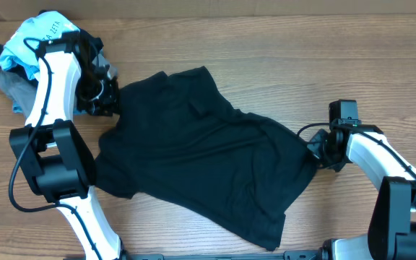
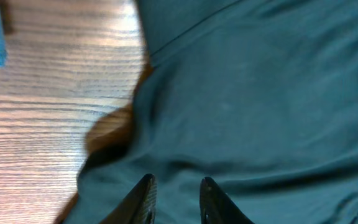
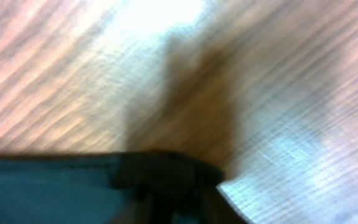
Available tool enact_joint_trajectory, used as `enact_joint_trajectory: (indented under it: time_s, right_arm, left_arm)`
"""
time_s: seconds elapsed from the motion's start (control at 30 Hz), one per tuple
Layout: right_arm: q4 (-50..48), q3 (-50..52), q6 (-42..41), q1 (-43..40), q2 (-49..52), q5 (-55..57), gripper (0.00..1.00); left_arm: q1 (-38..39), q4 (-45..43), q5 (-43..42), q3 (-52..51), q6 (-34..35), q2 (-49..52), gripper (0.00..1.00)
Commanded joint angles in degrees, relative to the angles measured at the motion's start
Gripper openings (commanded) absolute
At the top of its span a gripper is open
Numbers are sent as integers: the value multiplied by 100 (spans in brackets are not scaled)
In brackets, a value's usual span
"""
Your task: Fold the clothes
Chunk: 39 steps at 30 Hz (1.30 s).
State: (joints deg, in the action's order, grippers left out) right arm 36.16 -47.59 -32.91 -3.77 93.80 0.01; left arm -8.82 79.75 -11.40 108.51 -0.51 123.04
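Task item is the black garment (image 1: 201, 152), spread out and rumpled on the table (image 1: 280, 43), not yet folded. At its upper-left edge sits the left gripper (image 1: 105, 94), and at its far right edge the right gripper (image 1: 318, 149). They are at opposite ends, likely so both can spread and straighten the cloth before a first fold.

Left wrist view: fingers (image 2: 145, 198) are parted by a narrow gap, raised over the cloth, with nothing visibly pinched between them.

Right wrist view is blurred. There is only a dark lump of fabric at frame bottom and the fingers can't be separated from it, so can't tell if that claw is parted or clamped on the hem. From overhead both grippers are dark against dark cloth, so contact is unclear.

Beyond the garment's upper-left corner, a light-blue shirt (image 1: 38, 32) and a grey garment (image 1: 16, 90) are piled, partly hidden by the left arm (image 1: 53, 79).
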Motion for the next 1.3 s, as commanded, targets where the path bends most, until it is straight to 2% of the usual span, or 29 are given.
enact_joint_trajectory:
  time_s: [0.0,0.03,0.07,0.33,0.37,0.43,0.47,0.57,0.73,0.87,0.9,0.93,1.0,1.13,1.27]
  right_arm:
    - [-310,90,164,-42,157,-297,12]
    - [-398,24,175,-87,157,-273,10]
    - [-479,-129,195,-170,157,-264,4]
    - [-879,-2046,522,-1248,157,-380,4]
    - [-949,-2249,627,-1362,157,-568,14]
    - [-1025,-2553,717,-1537,157,-907,80]
    - [-997,-2667,752,-1604,157,-1043,89]
    - [-671,-2820,789,-1725,157,-1353,96]
    - [481,-2822,1021,-1764,157,-1469,96]
    - [1821,-2800,1320,-1764,157,-1198,95]
    - [2094,-2763,1320,-1764,157,-1126,93]
    - [2629,-2612,1191,-1764,157,-962,83]
    - [3064,-2356,997,-1764,157,-903,77]
    - [3327,-1488,710,-1764,157,-907,72]
    - [2693,-483,411,-1764,157,-905,71]
  left_arm:
    - [61,162,-44,420,-151,-251,29]
    - [61,212,-46,481,-149,-267,30]
    - [61,267,-46,562,-151,-278,30]
    - [61,428,-72,713,-168,-284,31]
    - [66,428,-70,710,-168,-284,30]
    - [72,428,-72,710,-168,-284,31]
    - [76,424,-70,710,-168,-284,32]
    - [122,413,-70,710,-170,-284,34]
    - [269,363,-70,710,-267,-284,36]
    - [426,358,-68,710,-382,-284,44]
    - [455,352,-68,710,-385,-284,45]
    - [516,332,-63,710,-385,-284,48]
    - [555,308,-55,710,-382,-284,49]
    - [564,295,-44,710,-382,-284,51]
    - [564,243,-46,710,-382,-284,55]
